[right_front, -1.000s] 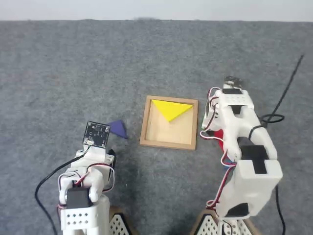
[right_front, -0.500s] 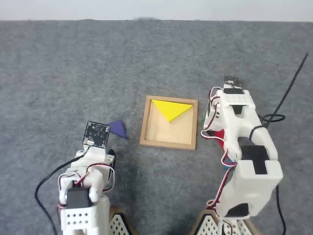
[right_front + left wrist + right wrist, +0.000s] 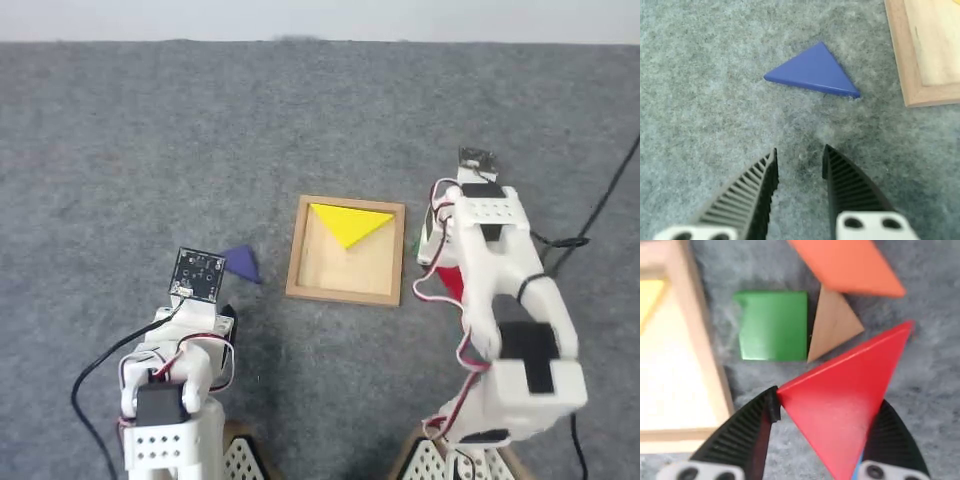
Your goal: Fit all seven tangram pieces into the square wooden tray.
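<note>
The square wooden tray (image 3: 296, 262) lies mid-table with a yellow triangle (image 3: 350, 222) in its far part. My right gripper (image 3: 827, 400) is shut on a red triangle (image 3: 842, 390), just right of the tray, where a bit of red (image 3: 450, 282) shows beneath the arm. Beyond it lie a green square (image 3: 774, 325), a tan triangle (image 3: 834, 326) and an orange parallelogram (image 3: 847, 262). A blue triangle (image 3: 812, 74) lies flat left of the tray (image 3: 902, 55), and my left gripper (image 3: 799, 152) stands open a little short of it, holding nothing.
Grey felt covers the whole table. A sliver of a blue piece (image 3: 857, 466) peeks out under the red triangle. The right arm's black cable (image 3: 590, 215) trails off to the right. Open felt stretches beyond the tray and to the far left.
The right arm has shifted, its rear segments drawing toward the near edge, and its cable has swung. The left arm and the blue triangle have not moved.
</note>
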Robot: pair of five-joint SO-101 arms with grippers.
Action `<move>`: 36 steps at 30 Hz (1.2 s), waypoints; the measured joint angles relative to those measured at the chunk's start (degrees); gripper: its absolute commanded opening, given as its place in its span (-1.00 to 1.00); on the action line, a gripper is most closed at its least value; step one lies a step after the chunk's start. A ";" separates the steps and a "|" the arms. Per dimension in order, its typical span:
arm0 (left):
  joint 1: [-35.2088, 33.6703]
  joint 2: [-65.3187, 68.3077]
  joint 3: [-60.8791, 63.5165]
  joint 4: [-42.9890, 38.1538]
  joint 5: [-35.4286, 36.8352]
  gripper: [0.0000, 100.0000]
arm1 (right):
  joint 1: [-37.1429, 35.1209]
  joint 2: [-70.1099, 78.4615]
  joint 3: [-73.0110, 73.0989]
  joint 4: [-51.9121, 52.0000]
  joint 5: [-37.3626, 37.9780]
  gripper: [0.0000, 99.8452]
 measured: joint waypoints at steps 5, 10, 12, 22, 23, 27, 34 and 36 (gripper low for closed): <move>0.00 0.00 0.00 0.00 0.00 -0.72 | -0.79 -4.66 0.44 0.00 2.99 -0.63; 0.00 0.00 0.00 0.00 0.00 -0.72 | -7.21 -5.98 0.44 0.00 5.27 -0.63; 0.00 0.00 0.00 0.00 0.00 -0.72 | -10.73 -6.15 0.44 0.00 5.45 -0.63; 0.00 0.00 0.00 0.00 0.00 -0.72 | -12.66 -6.15 -2.73 1.58 5.71 -0.62; 0.00 0.00 0.00 0.00 0.00 -0.72 | -11.43 -6.15 -2.73 1.85 5.71 -0.62; 0.00 0.00 0.00 0.00 0.00 -0.72 | -5.98 -6.15 -1.76 1.32 5.98 -0.52; 0.00 0.00 0.00 0.00 0.00 -0.72 | -6.24 -3.96 0.62 -1.32 8.97 -0.38; 0.00 0.00 0.00 0.00 0.00 -0.72 | -7.56 -2.20 0.62 -1.93 8.97 -0.39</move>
